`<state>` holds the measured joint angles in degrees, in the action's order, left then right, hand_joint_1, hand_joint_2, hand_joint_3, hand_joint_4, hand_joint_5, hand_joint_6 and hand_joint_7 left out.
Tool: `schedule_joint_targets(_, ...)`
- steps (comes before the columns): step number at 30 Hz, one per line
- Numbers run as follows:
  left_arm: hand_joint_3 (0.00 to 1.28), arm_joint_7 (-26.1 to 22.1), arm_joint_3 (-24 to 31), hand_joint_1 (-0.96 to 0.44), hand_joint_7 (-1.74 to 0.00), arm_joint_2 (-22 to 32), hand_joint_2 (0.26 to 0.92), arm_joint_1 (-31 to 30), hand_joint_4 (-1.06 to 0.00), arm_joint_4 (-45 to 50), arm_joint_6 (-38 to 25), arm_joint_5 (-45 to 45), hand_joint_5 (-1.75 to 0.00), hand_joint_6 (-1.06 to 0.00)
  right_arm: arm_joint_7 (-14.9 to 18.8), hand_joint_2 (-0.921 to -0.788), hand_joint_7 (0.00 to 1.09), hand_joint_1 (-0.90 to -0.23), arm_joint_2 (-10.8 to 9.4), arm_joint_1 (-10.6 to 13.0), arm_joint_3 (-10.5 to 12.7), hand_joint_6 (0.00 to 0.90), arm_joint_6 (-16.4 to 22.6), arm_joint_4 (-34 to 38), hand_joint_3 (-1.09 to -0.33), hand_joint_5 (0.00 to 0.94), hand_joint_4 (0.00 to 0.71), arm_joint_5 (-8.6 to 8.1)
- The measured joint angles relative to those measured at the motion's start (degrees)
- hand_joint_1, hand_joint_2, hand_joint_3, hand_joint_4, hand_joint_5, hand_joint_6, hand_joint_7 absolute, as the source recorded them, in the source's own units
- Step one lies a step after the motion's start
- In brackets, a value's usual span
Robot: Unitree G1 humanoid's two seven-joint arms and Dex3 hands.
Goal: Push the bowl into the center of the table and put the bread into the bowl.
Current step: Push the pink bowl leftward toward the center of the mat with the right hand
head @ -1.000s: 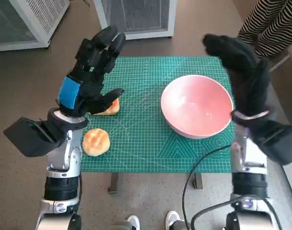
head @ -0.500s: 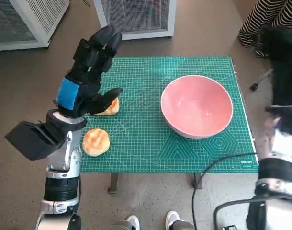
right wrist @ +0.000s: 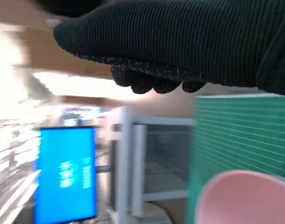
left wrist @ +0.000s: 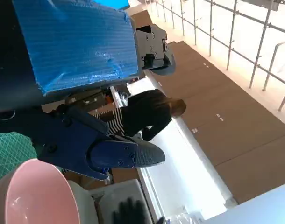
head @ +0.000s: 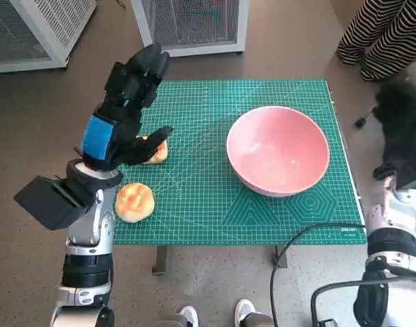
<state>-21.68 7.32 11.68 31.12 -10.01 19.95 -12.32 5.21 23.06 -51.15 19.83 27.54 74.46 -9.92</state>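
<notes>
My left hand (head: 126, 109) hangs over the left side of the green mat (head: 215, 204), fingers spread wide and holding nothing. Partly hidden under its thumb lies one bread roll (head: 153, 151); a second roll (head: 134, 201) sits at the lower left of the mat. The pink bowl (head: 277, 150) stands right of centre, nothing in it. My right hand (head: 402, 136) is off the table's right edge; I cannot tell how its fingers lie. A person's striped legs (head: 382, 34) show at upper right, white mesh cabinets (head: 191, 24) along the top.
</notes>
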Motion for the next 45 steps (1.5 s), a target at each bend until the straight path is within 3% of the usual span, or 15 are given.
schedule_joint_targets(7, 0.33, -0.2, 0.1, -0.65, -0.54, 0.4, 0.921, -0.3, -0.18, 0.4, -0.7, -0.6, -0.01, 0.00, -1.0, -0.921, 0.47, -0.508, -2.6, 1.3, 0.3, 0.015, -4.1, 0.8, -0.830, 0.022, 0.131, 0.18)
schedule_joint_targets(15, 0.33, -0.4, 0.3, -0.66, -0.55, 1.5, 0.921, -0.7, -0.19, 0.5, -1.1, -1.0, -0.01, 0.00, -1.7, -0.921, 0.43, -0.542, -6.1, 1.4, 0.3, 0.043, -6.6, 1.1, -0.813, 0.012, 0.144, 0.91)
schedule_joint_targets(20, 0.33, -0.4, 0.6, -0.65, -0.56, 2.0, 0.921, -1.0, -0.20, 1.0, -1.1, -1.0, -0.02, 0.00, -1.7, -0.921, 0.41, -0.530, -8.2, 1.3, 1.2, 0.055, -7.9, 1.1, -0.782, 0.006, 0.145, 0.76)
schedule_joint_targets(28, 0.30, -0.4, 1.2, -0.65, -0.58, 2.3, 0.921, -1.4, -0.22, 2.2, -1.1, -1.2, -0.02, 0.00, -0.8, -0.921, 0.40, -0.557, -11.8, -0.1, 3.9, 0.060, -9.3, 1.1, -0.774, 0.001, 0.135, -1.34)
schedule_joint_targets(34, 0.30, -0.5, 1.5, -0.65, -0.58, 2.5, 0.921, -2.7, -0.22, 2.4, -1.1, -1.2, -0.02, 0.00, 1.1, -0.921, 0.40, -0.539, -14.3, -1.9, 5.8, 0.047, -9.7, 1.1, -0.763, 0.000, 0.119, -3.30)
schedule_joint_targets(45, 0.28, -0.5, 1.9, -0.64, -0.58, 3.2, 0.921, -4.6, -0.22, 4.0, -1.2, -1.2, -0.02, 0.00, 2.0, -0.921, 0.47, -0.511, -17.3, -4.4, 6.2, 0.003, -10.1, 1.1, -0.776, 0.000, 0.107, -3.60)
